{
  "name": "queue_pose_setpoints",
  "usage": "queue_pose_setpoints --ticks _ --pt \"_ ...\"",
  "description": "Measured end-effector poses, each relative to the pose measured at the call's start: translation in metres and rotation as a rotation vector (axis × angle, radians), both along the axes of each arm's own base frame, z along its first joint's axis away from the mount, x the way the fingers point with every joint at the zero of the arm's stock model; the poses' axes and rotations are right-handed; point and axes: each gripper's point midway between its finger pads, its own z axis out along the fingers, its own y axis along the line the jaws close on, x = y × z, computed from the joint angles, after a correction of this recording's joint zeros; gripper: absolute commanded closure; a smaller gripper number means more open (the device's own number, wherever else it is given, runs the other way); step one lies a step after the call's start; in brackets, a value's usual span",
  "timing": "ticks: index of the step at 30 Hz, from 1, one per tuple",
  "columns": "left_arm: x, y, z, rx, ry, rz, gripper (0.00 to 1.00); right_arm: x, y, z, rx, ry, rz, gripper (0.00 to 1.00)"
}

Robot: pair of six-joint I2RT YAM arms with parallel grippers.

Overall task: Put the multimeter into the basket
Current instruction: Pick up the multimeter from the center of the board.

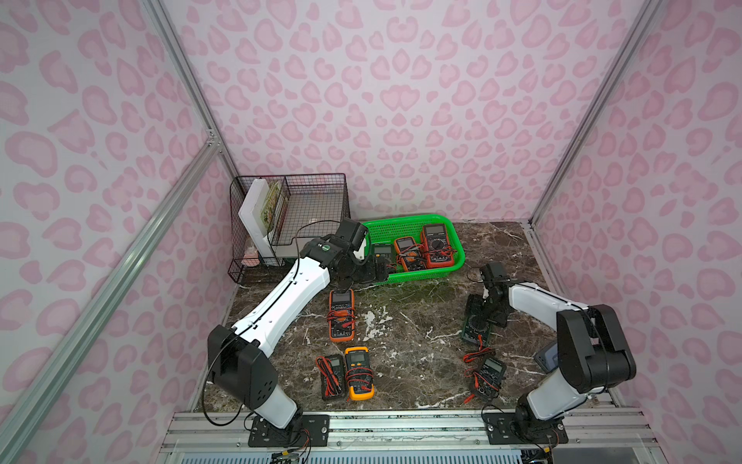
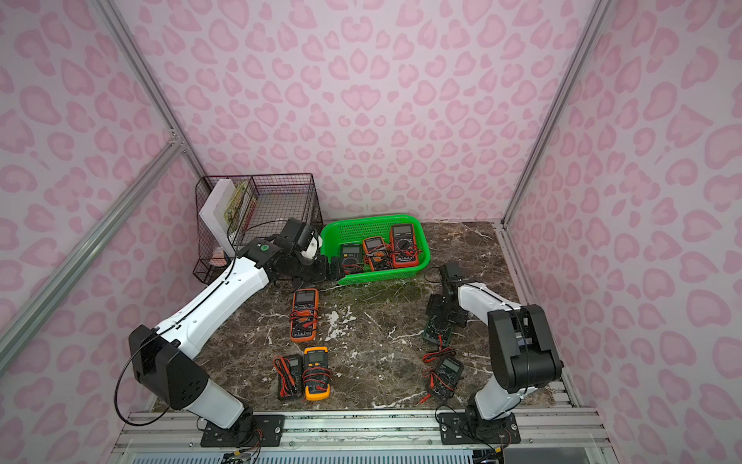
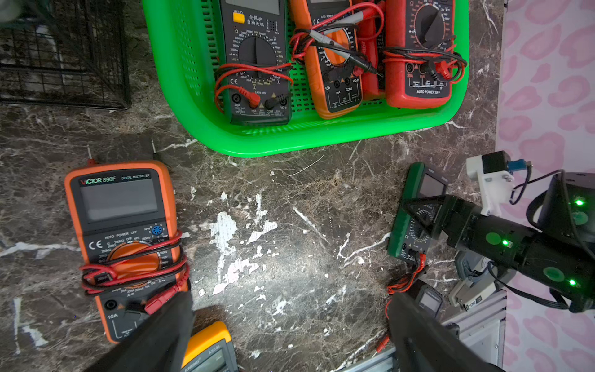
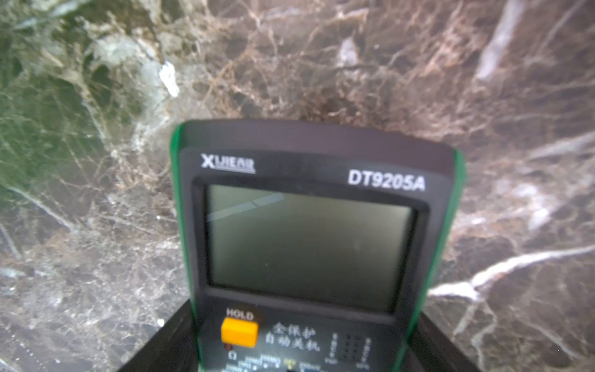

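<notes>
A dark multimeter with a green casing point(image 4: 309, 241) lies on the marble table at the right point(image 1: 473, 325) point(image 2: 437, 329) point(image 3: 410, 225). My right gripper point(image 4: 306, 348) point(image 1: 484, 315) point(image 2: 445, 315) is down over it, one finger pressed against each long side, just below the display. The green basket point(image 1: 421, 276) point(image 2: 381, 278) point(image 3: 289, 141) stands at the back and holds three multimeters: a dark one, an orange one and a red one. My left gripper point(image 3: 289, 319) point(image 1: 381, 271) point(image 2: 335, 273) hangs open and empty at the basket's near left corner.
On the table lie an orange multimeter point(image 1: 341, 315), a yellow one point(image 1: 358, 373), a small black one point(image 1: 332, 375) and another black one with loose leads point(image 1: 488, 375). A black wire rack point(image 1: 289, 217) stands at the back left. Pink walls enclose the table.
</notes>
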Motion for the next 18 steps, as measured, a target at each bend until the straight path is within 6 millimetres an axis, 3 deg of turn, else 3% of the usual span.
queue_pose_setpoints --ticks 6,18 --pt "0.003 0.002 0.001 -0.014 0.006 0.005 0.01 0.004 0.004 0.009 0.026 -0.030 0.005 0.41" --pt "0.010 0.010 -0.004 -0.035 0.034 0.027 0.01 0.040 0.017 0.079 0.088 -0.207 0.014 0.43"
